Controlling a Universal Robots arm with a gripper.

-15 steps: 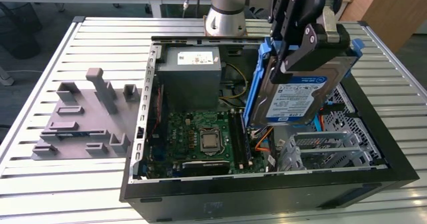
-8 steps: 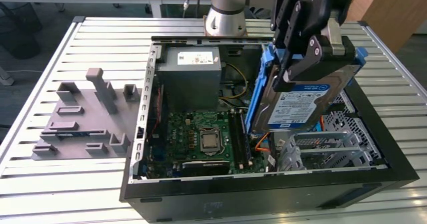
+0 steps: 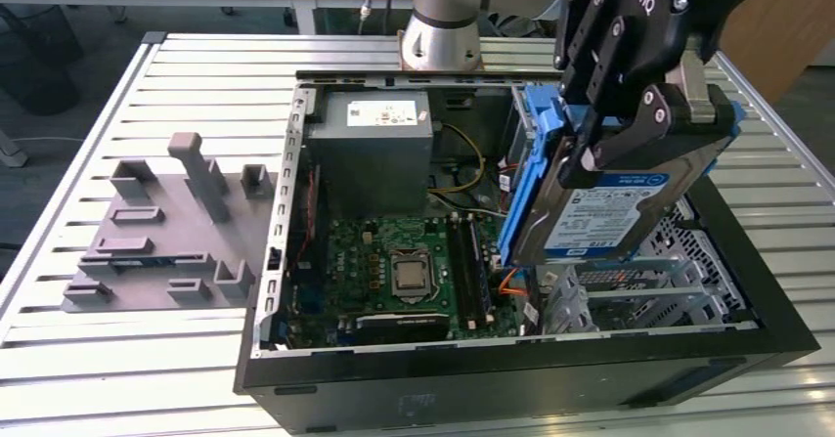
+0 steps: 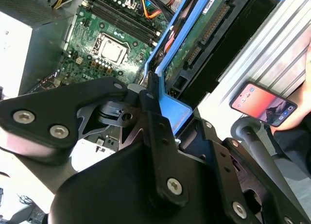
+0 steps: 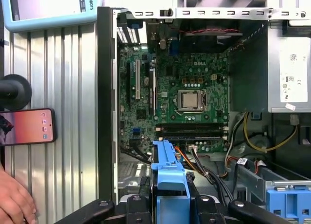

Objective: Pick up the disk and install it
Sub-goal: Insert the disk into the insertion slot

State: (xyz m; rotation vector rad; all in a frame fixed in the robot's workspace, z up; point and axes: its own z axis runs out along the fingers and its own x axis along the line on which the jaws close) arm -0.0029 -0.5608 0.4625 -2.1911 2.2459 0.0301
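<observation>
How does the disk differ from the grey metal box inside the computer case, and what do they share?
The disk hangs tilted in the gripper over the computer case; the grey metal box sits square in its corner. The disk is slim, the box bulky. The disk has a blue frame and white-and-blue label; the box only a small white sticker. Both are rectangular grey metal.
</observation>
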